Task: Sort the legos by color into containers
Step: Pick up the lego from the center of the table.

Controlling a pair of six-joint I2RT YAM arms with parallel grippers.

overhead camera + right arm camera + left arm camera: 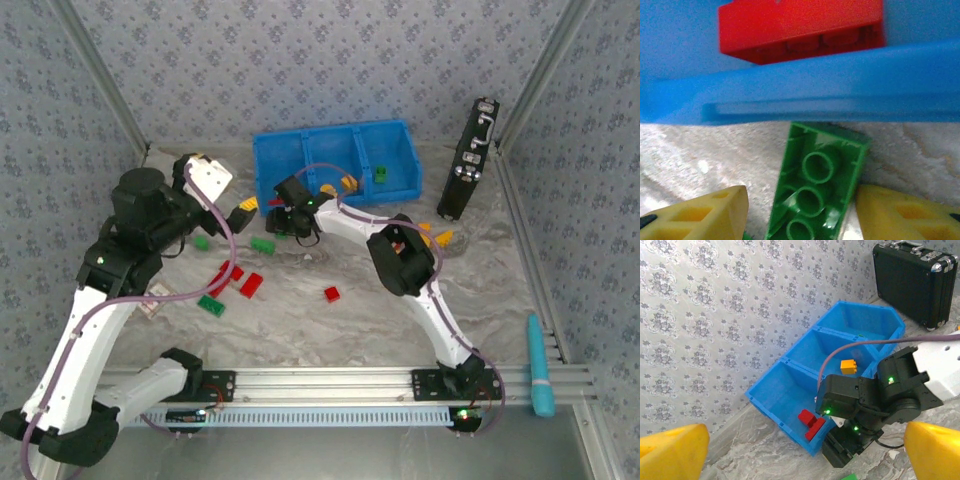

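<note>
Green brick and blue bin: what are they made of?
Green brick: likely hard, glossy plastic; its upturned underside shows molded hollow tubes with shiny highlights. Blue bin: probably plastic too, smooth with a soft sheen and a molded rim.

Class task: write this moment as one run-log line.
left gripper: open, empty | right gripper: open around upturned green lego by blue bin wall | phase: pre-grasp
</note>
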